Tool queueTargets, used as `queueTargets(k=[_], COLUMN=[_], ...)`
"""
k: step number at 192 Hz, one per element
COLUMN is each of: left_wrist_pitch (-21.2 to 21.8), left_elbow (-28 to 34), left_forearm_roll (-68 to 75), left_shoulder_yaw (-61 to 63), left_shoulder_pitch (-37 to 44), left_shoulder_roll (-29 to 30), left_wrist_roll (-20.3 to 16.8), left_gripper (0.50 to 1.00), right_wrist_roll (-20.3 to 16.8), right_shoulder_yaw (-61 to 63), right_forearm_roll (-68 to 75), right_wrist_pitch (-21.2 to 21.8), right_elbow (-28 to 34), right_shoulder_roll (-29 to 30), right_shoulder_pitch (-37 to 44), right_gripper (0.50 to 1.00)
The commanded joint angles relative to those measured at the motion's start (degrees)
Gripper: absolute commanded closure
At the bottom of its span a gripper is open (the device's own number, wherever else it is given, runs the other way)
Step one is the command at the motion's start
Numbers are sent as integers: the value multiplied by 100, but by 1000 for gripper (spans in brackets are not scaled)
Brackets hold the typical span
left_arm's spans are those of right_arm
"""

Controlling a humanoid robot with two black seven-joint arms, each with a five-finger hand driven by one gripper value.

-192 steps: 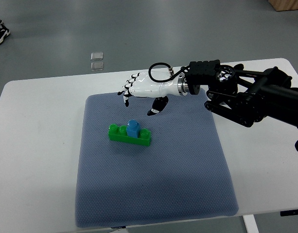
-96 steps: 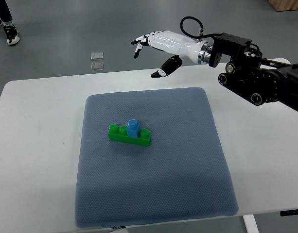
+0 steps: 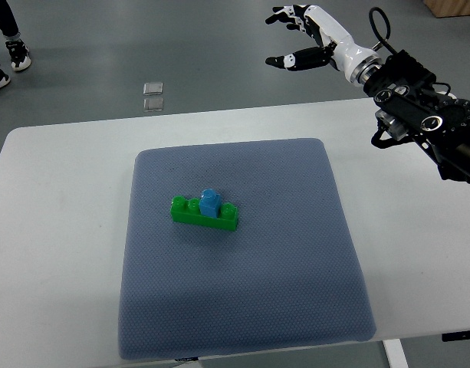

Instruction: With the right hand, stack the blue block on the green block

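Note:
A small blue block (image 3: pixel 210 201) sits on top of a long green block (image 3: pixel 204 213), near the middle of the grey-blue mat (image 3: pixel 242 307). My right hand (image 3: pixel 294 34) is raised high at the upper right, far from the blocks and beyond the table's far edge. Its black-and-white fingers are spread and hold nothing. The black forearm (image 3: pixel 419 107) runs in from the right edge. No left arm shows.
The mat lies on a white table (image 3: pixel 58 253). Two small clear squares (image 3: pixel 152 95) lie on the grey floor behind the table. A person's shoes (image 3: pixel 6 57) show at the upper left corner.
My right hand has lifted away from above the mat, swinging up and to the right past the table's far edge. The blue block stays put on the green block.

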Motion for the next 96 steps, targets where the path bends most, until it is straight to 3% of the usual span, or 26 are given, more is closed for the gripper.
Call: queueTargets(k=[1,96], left_wrist_pitch=[0,0], left_elbow=[-2,-2], left_forearm_roll=[-4,-4], left_shoulder_yaw=[0,0], left_shoulder_pitch=[4,4], left_shoulder_roll=[0,0], left_wrist_roll=[-4,5], left_gripper=[500,500], right_wrist_roll=[-230,-749], right_shoulder_yaw=[-1,-1], right_forearm_roll=[944,3739], right_wrist_pitch=[14,479], right_elbow=[-116,-134], right_shoulder_roll=[17,78], right_shoulder_pitch=[-119,-558], right_gripper=[587,587])
